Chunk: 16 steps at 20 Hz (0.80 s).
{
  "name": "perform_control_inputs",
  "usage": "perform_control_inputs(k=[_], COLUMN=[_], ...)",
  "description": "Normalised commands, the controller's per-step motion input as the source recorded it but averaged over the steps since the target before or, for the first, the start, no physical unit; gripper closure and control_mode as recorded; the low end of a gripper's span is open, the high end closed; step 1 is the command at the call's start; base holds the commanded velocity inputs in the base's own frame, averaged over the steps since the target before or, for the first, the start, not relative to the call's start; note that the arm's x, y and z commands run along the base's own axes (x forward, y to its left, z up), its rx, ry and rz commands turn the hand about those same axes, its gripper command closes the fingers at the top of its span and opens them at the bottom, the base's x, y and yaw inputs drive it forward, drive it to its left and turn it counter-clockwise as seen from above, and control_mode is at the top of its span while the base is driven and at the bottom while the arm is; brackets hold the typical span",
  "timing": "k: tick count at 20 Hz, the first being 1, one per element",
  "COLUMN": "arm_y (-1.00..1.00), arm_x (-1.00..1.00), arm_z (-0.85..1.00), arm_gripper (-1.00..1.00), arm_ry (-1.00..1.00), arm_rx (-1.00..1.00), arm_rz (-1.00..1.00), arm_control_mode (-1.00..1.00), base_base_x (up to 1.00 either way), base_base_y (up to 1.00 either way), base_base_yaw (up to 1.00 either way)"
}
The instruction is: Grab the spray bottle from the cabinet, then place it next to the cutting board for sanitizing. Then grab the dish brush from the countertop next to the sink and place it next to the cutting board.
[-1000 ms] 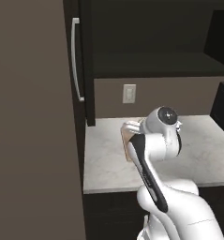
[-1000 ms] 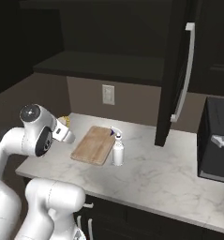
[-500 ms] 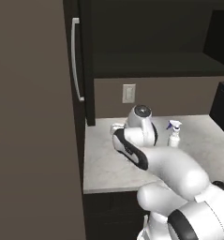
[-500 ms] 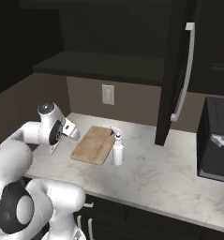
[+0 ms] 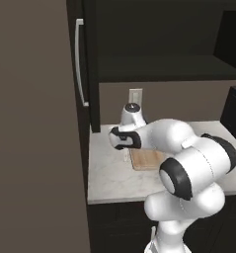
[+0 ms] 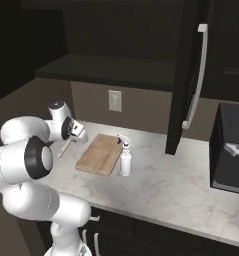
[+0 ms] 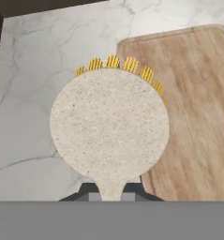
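Since half a second ago the arm has folded in closer to its own body, and the gripper [image 6: 75, 131] has come round to the left edge of the cutting board [image 6: 99, 153], carrying the dish brush [image 6: 65, 147] with it. Spray bottle and board lie as they did.

Seen from the right base view, the arm bends back on itself: the big elbow joint sits low at the left, the forearm runs up and across, and the wrist turns the hand down toward the countertop [image 6: 181, 185] just left of the board. From the left base view the same hand [image 5: 123, 140] hangs over the stone at the board's [image 5: 148, 158] far left corner, with the bulky white links crowding the space in front of it.

The two finger pads [image 7: 89, 194] are closed on the neck of the brush [image 7: 109, 129], right where the round pale head narrows into the handle. That speckled head faces the hand camera, with short yellow bristles fringing its far rim. It hangs above the counter [image 7: 29, 70] beside the board [image 7: 197, 108], its right edge overlapping the board's left side; whether it touches the stone I cannot tell.

The spray bottle [image 6: 125, 158] stands upright on the counter, touching or just off the board's right edge, well short of the dark cabinet [image 6: 188, 75] with its long silver handle.
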Motion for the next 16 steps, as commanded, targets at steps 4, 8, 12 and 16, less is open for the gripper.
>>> perform_control_inputs(k=[4, 8, 12, 16], arm_y=[0.03, 0.01, 0.02, 0.00], arm_x=[0.52, 0.43, 0.27, 0.30], arm_z=[-0.32, -0.42, -0.43, -0.46], arm_gripper=[1.00, 1.00, 1.00, 1.00], arm_ry=[0.09, 0.00, 0.00, 0.00], arm_rx=[0.00, 0.00, -0.01, 0.00], arm_rz=[0.03, 0.00, 0.00, 0.00], arm_control_mode=[-1.00, -1.00, -1.00, -1.00], base_base_x=[0.00, 0.00, 0.00, 0.00], base_base_y=[0.00, 0.00, 0.00, 0.00], base_base_yaw=[0.00, 0.00, 0.00, 0.00])
